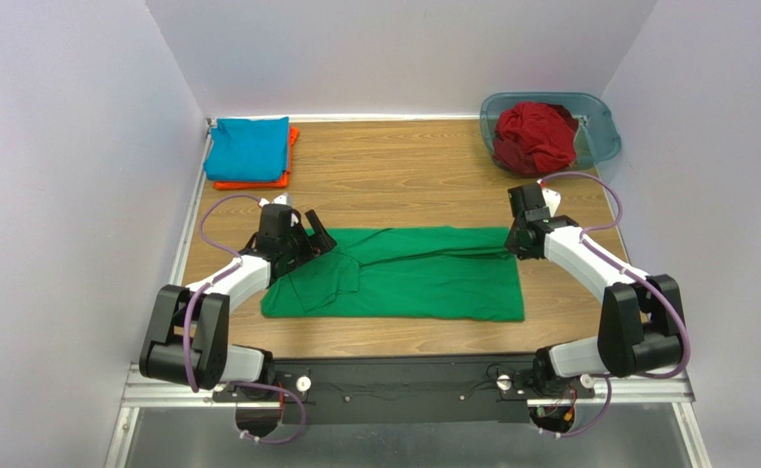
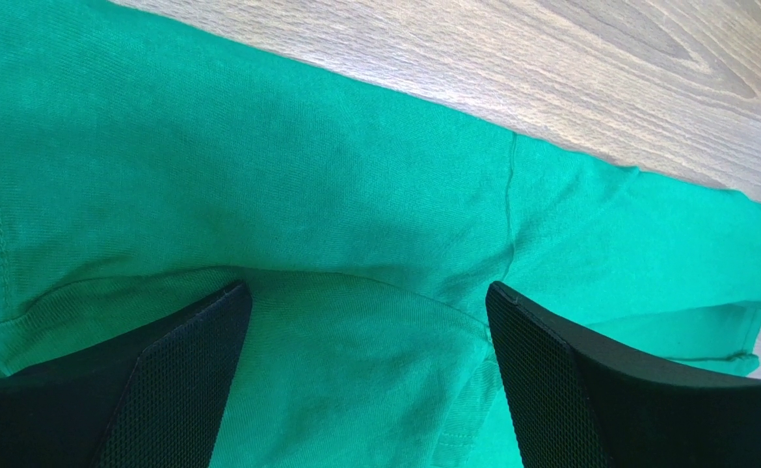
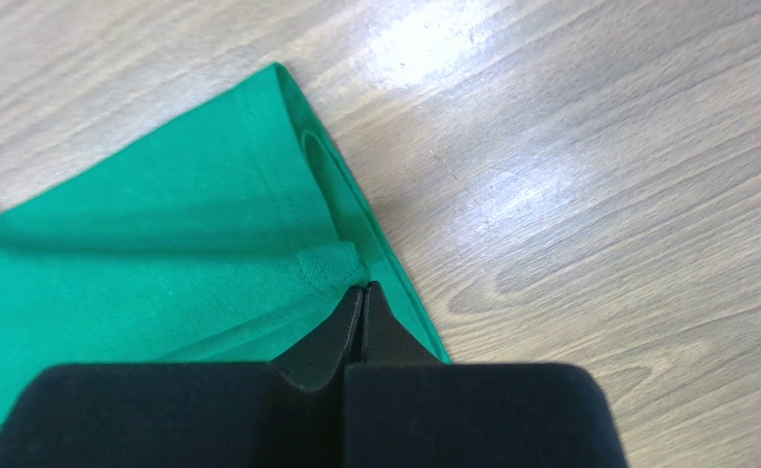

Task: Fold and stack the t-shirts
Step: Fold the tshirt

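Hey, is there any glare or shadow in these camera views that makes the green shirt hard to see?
Right wrist view: bright glare patches on the wooden table, none on the green shirt; the right tool is a dark mass. Left wrist view: soft shadow on the shirt by the left tool, weave sharp. Top view: even light, no glare.

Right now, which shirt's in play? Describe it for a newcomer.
On the table, look near-centre. The green shirt lies there, right gripper pinching its far-right corner. It alone is spread out; others are in the stack or the tub.
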Robot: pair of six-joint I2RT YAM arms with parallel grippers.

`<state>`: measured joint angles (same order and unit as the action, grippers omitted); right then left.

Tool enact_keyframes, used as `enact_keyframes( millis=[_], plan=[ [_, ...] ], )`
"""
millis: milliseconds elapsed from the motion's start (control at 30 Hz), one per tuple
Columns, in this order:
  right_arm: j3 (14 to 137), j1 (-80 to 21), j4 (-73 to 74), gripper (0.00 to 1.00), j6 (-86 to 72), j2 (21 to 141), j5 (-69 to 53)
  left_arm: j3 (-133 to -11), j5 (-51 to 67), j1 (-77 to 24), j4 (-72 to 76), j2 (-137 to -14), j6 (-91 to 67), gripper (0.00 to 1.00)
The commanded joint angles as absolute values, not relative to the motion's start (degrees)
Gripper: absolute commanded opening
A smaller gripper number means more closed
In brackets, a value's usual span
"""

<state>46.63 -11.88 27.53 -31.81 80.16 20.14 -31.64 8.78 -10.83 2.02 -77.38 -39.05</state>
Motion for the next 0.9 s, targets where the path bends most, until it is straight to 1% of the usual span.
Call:
enact_keyframes(
  millis=[0,33,67,133,167,200,267,300,333,500,633,700,733,867],
  plan=[
    [45.6,-11.5,27.2,0.01,-31.6,78.7,19.8,-31.6,5.2,-10.0,-1.1,-77.6,-37.7,0.98],
    [45.4,-11.4,27.1,0.01,-31.8,79.4,20.0,-31.6,5.3,-10.1,-1.2,-77.6,-37.8,0.98],
    [45.1,-11.5,27.2,0.07,-31.9,79.9,20.4,-31.8,5.8,-10.0,-1.3,-77.5,-37.8,0.98],
    [45.2,-11.4,27.3,0.16,-32.2,81.1,20.2,-31.9,6.4,-10.1,-1.3,-76.9,-38.1,0.98],
    [45.4,-11.4,27.3,0.37,-32.3,81.1,19.6,-32.0,6.6,-10.0,-1.5,-76.6,-38.1,0.98],
    [46.2,-11.5,27.4,0.53,-31.7,81.0,17.9,-32.4,6.6,-10.1,-1.8,-76.1,-38.1,0.98],
    [47.0,-11.5,27.6,0.76,-30.3,79.3,14.5,-33.4,6.9,-10.1,-2.8,-74.5,-38.1,0.98],
    [47.9,-11.5,27.6,0.94,-29.5,78.1,13.0,-33.7,6.9,-10.2,-3.5,-72.7,-38.1,0.98],
    [48.2,-11.5,27.6,1.00,-28.7,77.0,11.8,-33.9,7.2,-10.4,-3.5,-71.6,-38.3,0.98],
    [48.3,-11.5,27.6,1.00,-26.5,69.2,5.4,-35.1,7.0,-14.4,-6.8,-65.0,-39.6,0.98],
    [47.2,-11.5,27.7,1.00,-25.7,63.6,4.7,-36.7,1.4,-24.4,-11.8,-61.6,-41.8,0.98],
    [46.4,-11.5,27.8,1.00,-25.9,62.8,5.5,-37.3,0.4,-30.5,-12.7,-62.2,-42.9,0.98],
    [46.1,-11.5,27.8,1.00,-25.8,62.1,6.0,-37.4,0.5,-31.6,-13.5,-63.0,-43.3,0.98],
    [45.4,-11.5,27.9,1.00,-25.9,62.0,6.1,-35.4,-2.2,-33.5,-15.0,-63.7,-45.4,0.92]
  ],
)
